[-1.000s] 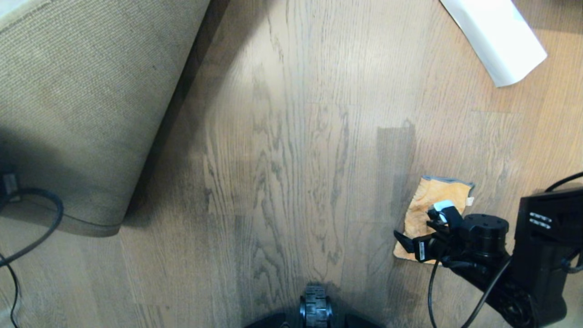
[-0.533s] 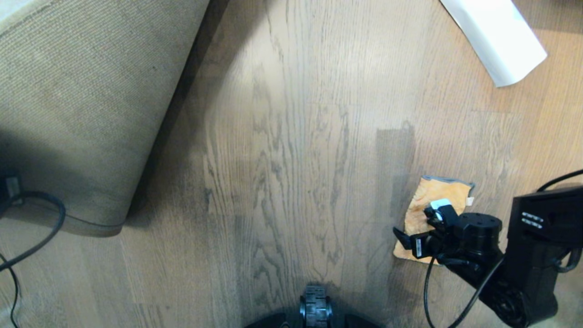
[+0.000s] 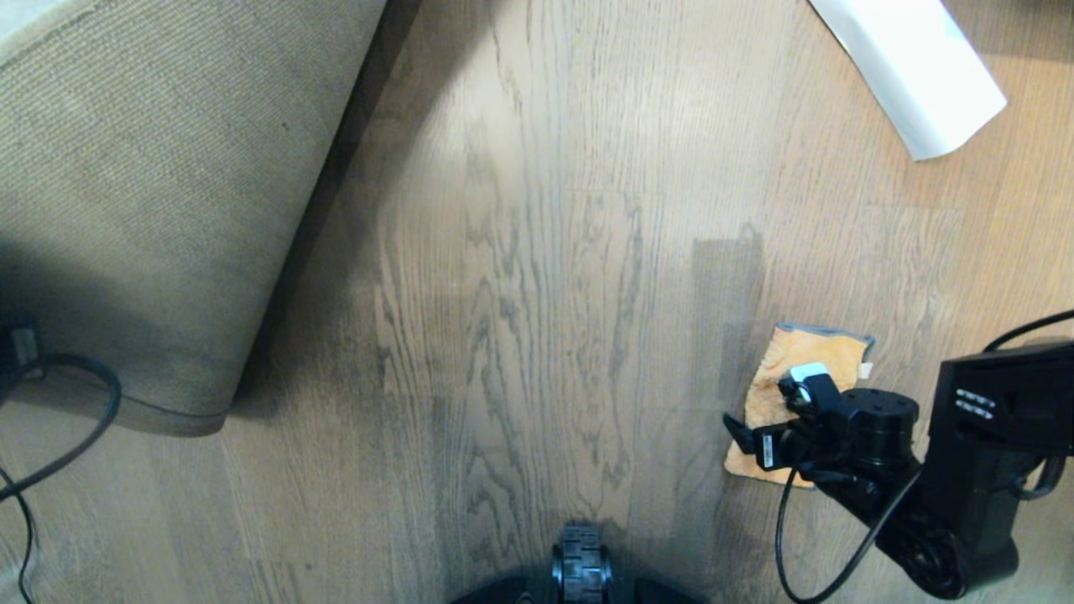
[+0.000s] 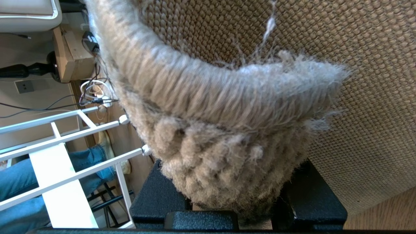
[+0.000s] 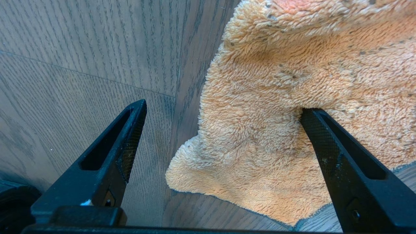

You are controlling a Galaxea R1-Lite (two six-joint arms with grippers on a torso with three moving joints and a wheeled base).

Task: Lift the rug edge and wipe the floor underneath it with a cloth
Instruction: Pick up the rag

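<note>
Right end effector [image 3: 776,411], fingers spread, straddles the cloth's [image 3: 784,394] edge at four o'clock on the floor [image 3: 537,294]; closing may snag only fluff. Left end effector [image 4: 234,208], clamping the rug [image 3: 151,210] at nine o'clock, could slip.

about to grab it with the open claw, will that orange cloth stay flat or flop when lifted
Probably flops: the orange microfibre cloth already lies rumpled and puckered on the wood-grain floor. It looks thin and light, so likely little weight. The fluffy pile should give the right claw, open astride its edge, decent grip.
</note>
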